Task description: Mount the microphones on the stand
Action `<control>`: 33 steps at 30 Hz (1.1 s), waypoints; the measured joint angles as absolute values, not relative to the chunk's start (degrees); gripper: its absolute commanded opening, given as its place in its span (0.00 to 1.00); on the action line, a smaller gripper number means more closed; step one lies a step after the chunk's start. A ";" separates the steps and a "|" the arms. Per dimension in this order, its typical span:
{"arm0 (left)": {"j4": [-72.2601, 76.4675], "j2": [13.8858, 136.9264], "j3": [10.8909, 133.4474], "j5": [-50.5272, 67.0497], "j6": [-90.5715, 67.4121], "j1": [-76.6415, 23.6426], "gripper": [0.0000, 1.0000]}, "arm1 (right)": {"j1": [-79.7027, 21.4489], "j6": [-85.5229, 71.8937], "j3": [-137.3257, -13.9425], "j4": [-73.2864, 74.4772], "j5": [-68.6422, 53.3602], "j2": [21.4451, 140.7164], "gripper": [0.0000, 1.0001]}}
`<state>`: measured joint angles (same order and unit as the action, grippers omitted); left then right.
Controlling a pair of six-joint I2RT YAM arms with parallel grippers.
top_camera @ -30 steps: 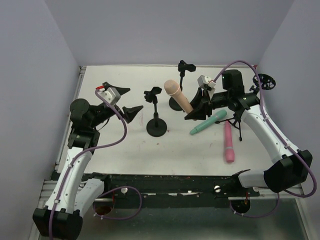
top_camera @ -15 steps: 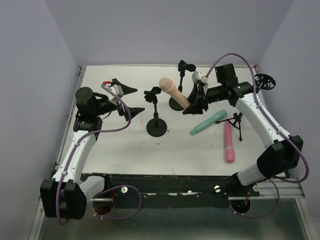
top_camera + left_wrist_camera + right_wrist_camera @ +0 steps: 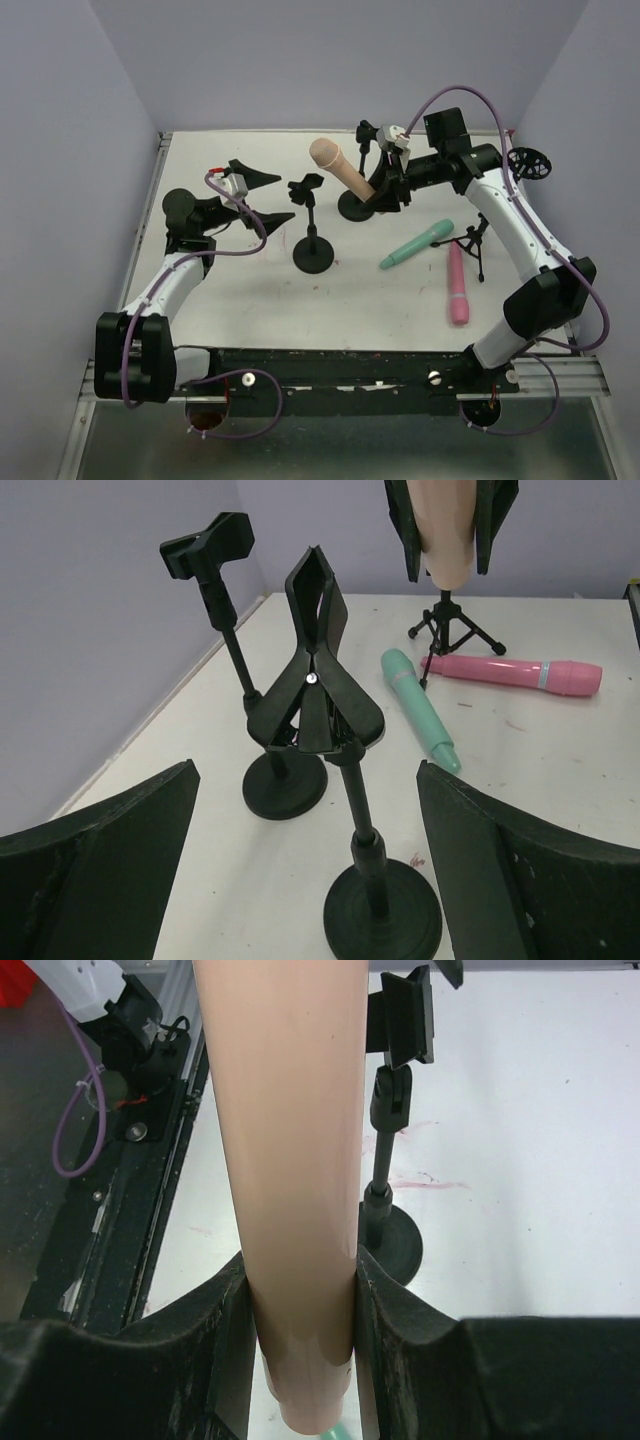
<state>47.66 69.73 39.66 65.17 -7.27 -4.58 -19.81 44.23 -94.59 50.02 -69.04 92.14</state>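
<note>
Above the far middle of the desk (image 3: 250, 290), the peach microphone (image 3: 338, 170) is clamped low on its body between the jaws of the right arm (image 3: 510, 215). It is tilted, with its rounded head up and to the left. It is held clear of the desk, close to the back stand (image 3: 371, 134), presumably so that the body can be lined up with a clip and pressed in. The jaws of the left arm (image 3: 175, 275) are spread wide with nothing between them and are aimed at the front stand (image 3: 313, 225). From that placement, a bracing of the stand appears to be intended. The teal microphone (image 3: 415, 245) and pink microphone (image 3: 457, 283) are left lying flat beside a small tripod (image 3: 475, 243), not yet mounted.
</note>
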 measured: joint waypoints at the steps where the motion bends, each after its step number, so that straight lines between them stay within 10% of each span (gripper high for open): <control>1: 49.36 70.74 39.92 65.19 -8.40 -4.62 0.97 | -20.14 43.59 -94.85 49.52 -69.01 92.55 0.17; 24: 73.63 84.07 43.70 65.63 -25.06 -8.01 0.85 | -22.35 40.51 -101.34 49.34 -67.88 99.53 0.18; 33: 74.04 84.07 43.70 66.72 -26.09 -8.01 0.63 | -22.65 40.49 -102.21 49.36 -66.87 100.66 0.17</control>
<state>74.04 84.07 43.70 66.72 -26.09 -8.01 -22.65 40.49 -102.21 49.36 -66.87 100.66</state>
